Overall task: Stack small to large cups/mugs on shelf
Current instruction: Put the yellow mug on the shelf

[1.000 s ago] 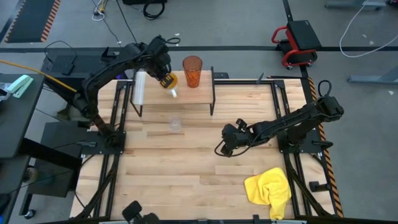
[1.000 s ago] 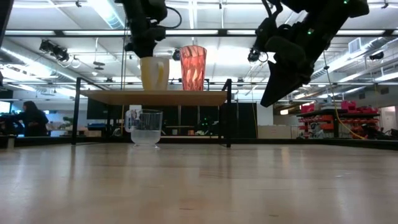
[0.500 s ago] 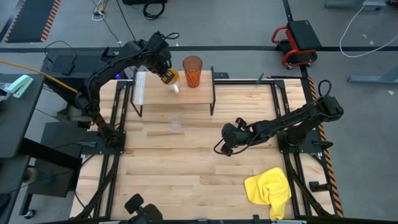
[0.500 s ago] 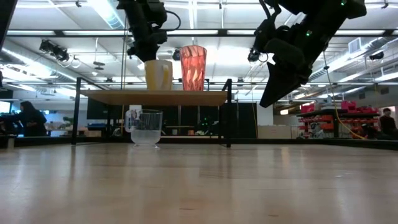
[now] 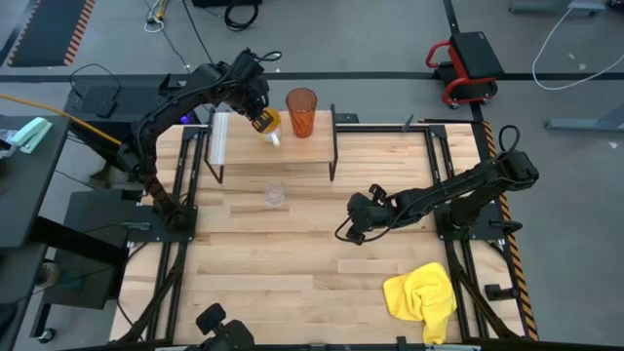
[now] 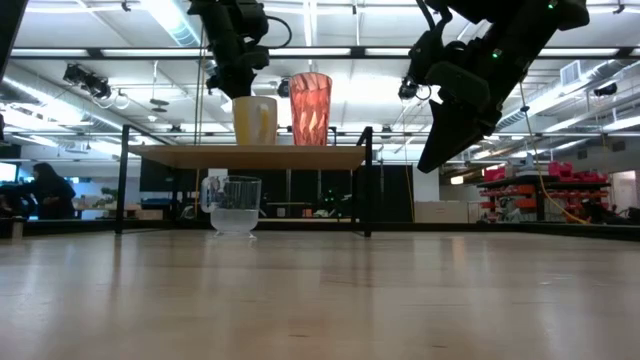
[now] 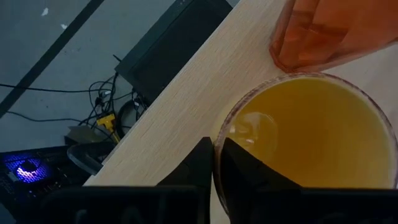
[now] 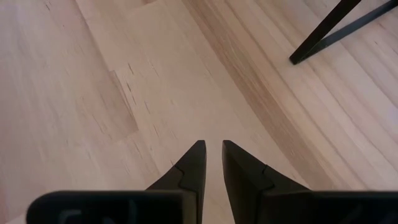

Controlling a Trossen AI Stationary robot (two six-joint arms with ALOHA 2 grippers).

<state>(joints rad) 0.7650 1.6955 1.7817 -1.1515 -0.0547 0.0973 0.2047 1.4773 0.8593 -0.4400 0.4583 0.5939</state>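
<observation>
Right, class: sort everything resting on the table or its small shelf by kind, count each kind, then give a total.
Yellow mug: 1
Ribbed orange-red tumbler: 1
Clear glass: 1
Yellow cloth: 1
Wooden shelf: 1
Total: 5

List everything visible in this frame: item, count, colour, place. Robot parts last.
Shelf: one, light wood on black legs, far side of table.
Mug: one, yellow, on shelf beside the tumbler.
Tumbler: one, orange-red ribbed, on shelf.
Glass: one, clear, on tabletop in front of shelf.
Cloth: one, yellow, near right corner of the table.
Left gripper: fingers at the mug's rim.
Right gripper: raised over bare tabletop, slightly parted, empty.
</observation>
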